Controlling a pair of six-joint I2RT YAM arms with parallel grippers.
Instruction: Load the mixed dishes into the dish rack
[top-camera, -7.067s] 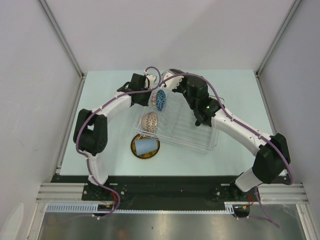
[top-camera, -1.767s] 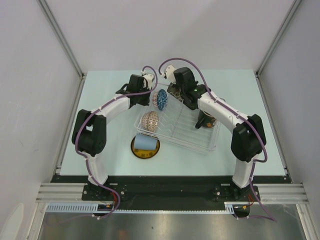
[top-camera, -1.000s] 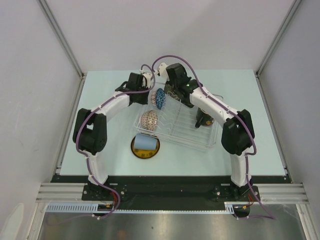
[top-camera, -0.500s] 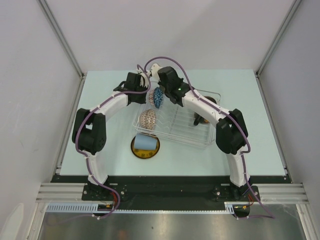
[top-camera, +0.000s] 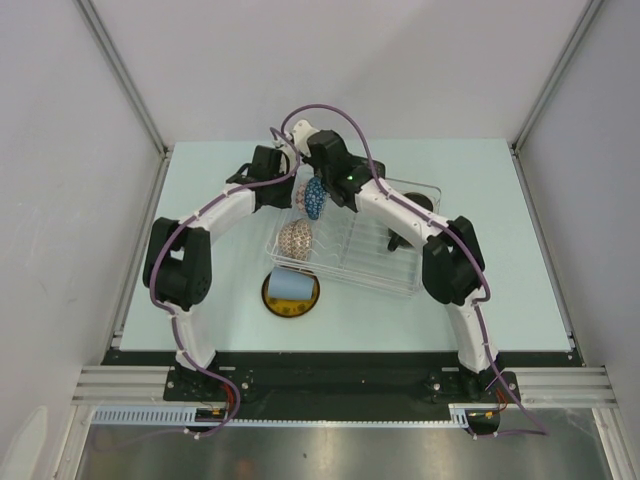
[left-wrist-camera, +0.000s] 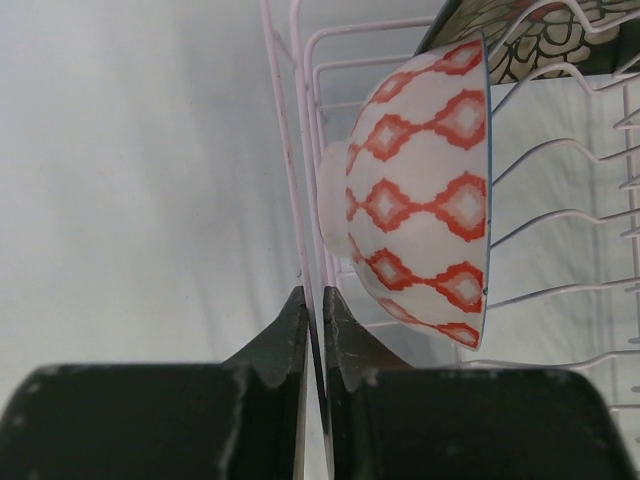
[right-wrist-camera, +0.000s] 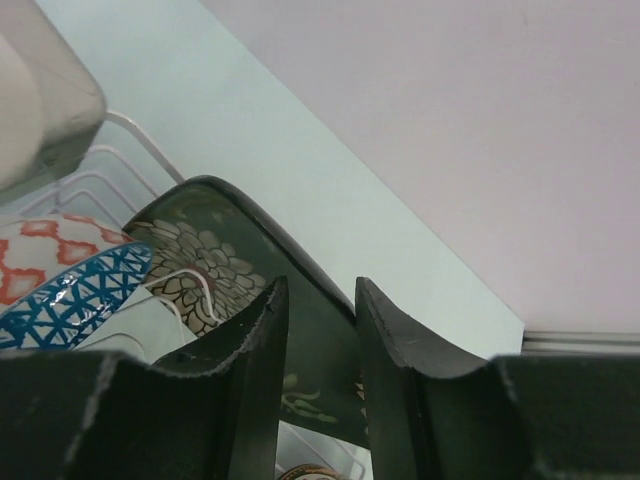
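Left hand (left-wrist-camera: 312, 298) pinches the dish rack (left-wrist-camera: 283, 150) rim. Right hand (right-wrist-camera: 318, 292) parted, seemingly off the black floral square plate (right-wrist-camera: 195, 240). Unseated, it could topple.

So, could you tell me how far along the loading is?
Done: the blue patterned bowl and beige patterned bowl stand in the white wire dish rack. In hand: the black floral square plate sits beside the blue bowl, the right gripper straddling its rim; the left gripper pinches the rack's wire edge. Remaining: the pale blue cup on the small yellow dark-rimmed round plate, outside the rack.
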